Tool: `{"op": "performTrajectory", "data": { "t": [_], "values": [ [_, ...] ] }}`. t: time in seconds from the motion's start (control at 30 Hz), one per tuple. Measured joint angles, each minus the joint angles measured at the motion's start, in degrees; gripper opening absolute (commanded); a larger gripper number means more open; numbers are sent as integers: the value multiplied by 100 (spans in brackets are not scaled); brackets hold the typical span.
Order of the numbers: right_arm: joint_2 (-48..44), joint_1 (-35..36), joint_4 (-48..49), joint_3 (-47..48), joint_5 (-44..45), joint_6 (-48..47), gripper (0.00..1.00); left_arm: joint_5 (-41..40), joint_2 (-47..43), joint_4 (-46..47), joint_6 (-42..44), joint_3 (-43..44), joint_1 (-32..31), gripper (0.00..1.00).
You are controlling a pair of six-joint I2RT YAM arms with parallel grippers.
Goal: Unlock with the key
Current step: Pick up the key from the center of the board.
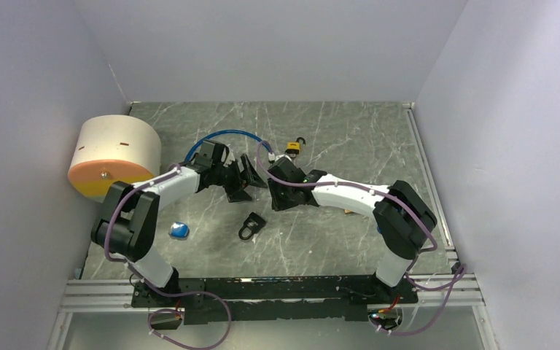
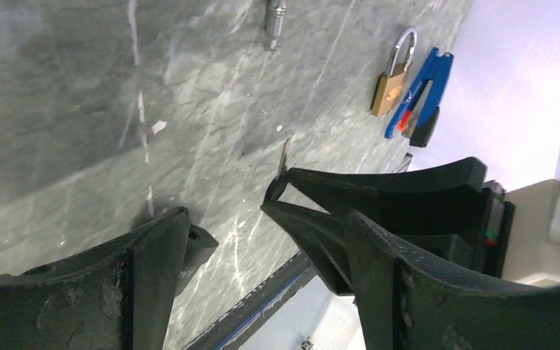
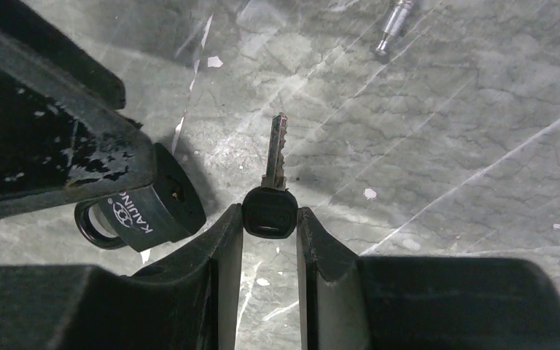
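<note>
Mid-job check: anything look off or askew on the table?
Nothing damaged or spilled. The key sits straight in the right tool; the black padlock lies loose on the table, outside the open left tool.

Left gripper point(image 1: 248, 182): we see it mid-table, just beside the right gripper point(image 1: 278, 198).
Black padlock point(image 1: 251, 225): we find it lying on the table point(image 1: 350, 138), nearer the arm bases than both grippers.
Brass padlock point(image 1: 294, 148): just behind the right gripper.
Blue object point(image 1: 179, 230): near the left arm.
</note>
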Motion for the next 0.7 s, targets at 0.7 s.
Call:
{"op": "performTrajectory", "data": {
  "t": [0.7],
  "values": [
    [-236, -55, 555, -295, -752, -109, 18, 656, 935, 1311, -428, -107, -264, 55]
  ]
}}
